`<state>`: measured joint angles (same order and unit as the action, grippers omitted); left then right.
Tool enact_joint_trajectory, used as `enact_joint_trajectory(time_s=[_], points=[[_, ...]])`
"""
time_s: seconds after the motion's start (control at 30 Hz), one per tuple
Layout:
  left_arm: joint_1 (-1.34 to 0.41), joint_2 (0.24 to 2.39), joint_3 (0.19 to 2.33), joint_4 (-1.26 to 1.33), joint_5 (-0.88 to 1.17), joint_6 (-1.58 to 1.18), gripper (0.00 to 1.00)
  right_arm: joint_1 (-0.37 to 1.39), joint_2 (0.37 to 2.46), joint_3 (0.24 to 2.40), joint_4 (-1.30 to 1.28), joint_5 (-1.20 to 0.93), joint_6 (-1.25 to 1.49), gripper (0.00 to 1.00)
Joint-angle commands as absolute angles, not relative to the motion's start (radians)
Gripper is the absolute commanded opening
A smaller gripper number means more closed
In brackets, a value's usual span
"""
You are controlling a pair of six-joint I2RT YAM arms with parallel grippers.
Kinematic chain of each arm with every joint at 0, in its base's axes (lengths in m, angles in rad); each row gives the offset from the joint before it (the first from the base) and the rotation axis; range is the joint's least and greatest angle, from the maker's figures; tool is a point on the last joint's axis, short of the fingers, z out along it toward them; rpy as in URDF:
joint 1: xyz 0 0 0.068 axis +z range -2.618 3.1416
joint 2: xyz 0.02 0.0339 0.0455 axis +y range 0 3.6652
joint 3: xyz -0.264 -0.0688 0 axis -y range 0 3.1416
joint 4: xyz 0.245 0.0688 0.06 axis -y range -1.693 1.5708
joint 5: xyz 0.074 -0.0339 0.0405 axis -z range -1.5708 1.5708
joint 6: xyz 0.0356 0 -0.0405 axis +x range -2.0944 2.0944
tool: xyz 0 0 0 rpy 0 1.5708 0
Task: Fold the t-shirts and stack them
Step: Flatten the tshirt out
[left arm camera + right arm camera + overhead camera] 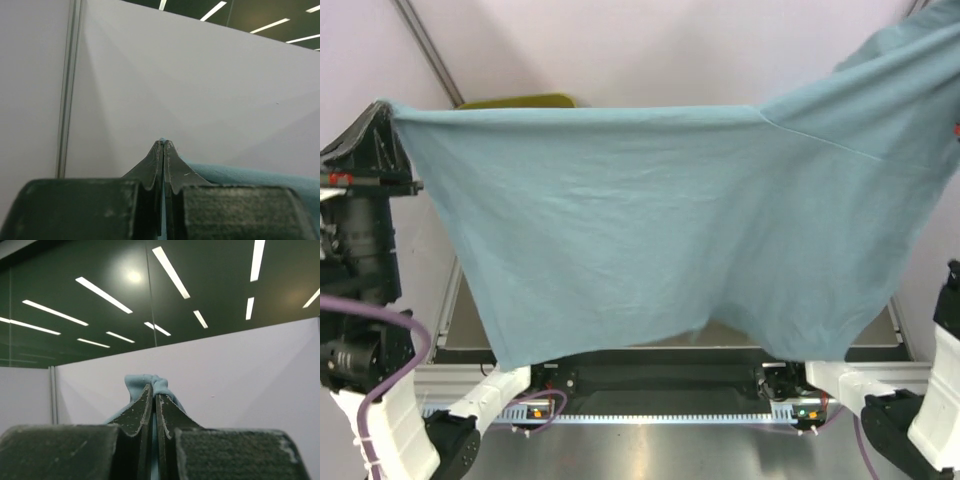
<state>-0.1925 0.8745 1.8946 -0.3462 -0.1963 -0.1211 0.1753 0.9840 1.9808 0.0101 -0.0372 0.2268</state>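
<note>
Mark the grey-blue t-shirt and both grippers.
grey-blue t-shirt (620, 230), top view, middle of the spread cloth.
left gripper (163, 145), left wrist view, between its fingertips.
right gripper (152, 391), right wrist view, between its fingertips.

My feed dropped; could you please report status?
Left gripper and right gripper shut on grey-blue t-shirt. Shirt spread aloft between them. Nothing visibly obstructing.

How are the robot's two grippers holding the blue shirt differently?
The left gripper pinches just a thin edge of the t-shirt; the right gripper has a bunched wad poking past its tips. The left gripper's side hangs lower; the right gripper's side sits higher. Both are shut on the same t-shirt, spread in the air.
</note>
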Motion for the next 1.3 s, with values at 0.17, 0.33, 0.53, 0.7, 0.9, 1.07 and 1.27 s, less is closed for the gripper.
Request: enact_joint_trajectory(time_s=[0.17,0.33,0.53,0.7,0.9,1.07,1.27], points=[[-0.195,1.058,1.758,-0.364,-0.363,-0.02,0.0,0.166,1.176,1.945,0.035,-0.02,0.261,0.0],[-0.19,1.199,1.626,-0.351,-0.388,0.029,0.0,0.164,1.299,1.83,0.064,-0.02,0.25,0.0],[-0.186,1.333,1.364,-0.181,-0.405,0.057,0.0,0.164,1.492,1.675,0.169,-0.017,0.241,0.0],[-0.18,1.498,1.288,-0.008,-0.434,0.04,0.0,0.163,1.736,1.718,0.209,-0.031,0.199,0.0],[-0.176,1.655,1.397,0.051,-0.5,0.025,0.0,0.156,1.942,1.862,0.199,-0.032,0.192,0.0],[-0.173,1.755,1.5,0.04,-0.499,0.057,0.0,0.156,2.032,1.916,0.199,-0.037,0.198,0.0],[-0.172,1.798,1.534,0.023,-0.491,0.06,0.0,0.152,2.072,1.953,0.184,-0.035,0.183,0.0]])
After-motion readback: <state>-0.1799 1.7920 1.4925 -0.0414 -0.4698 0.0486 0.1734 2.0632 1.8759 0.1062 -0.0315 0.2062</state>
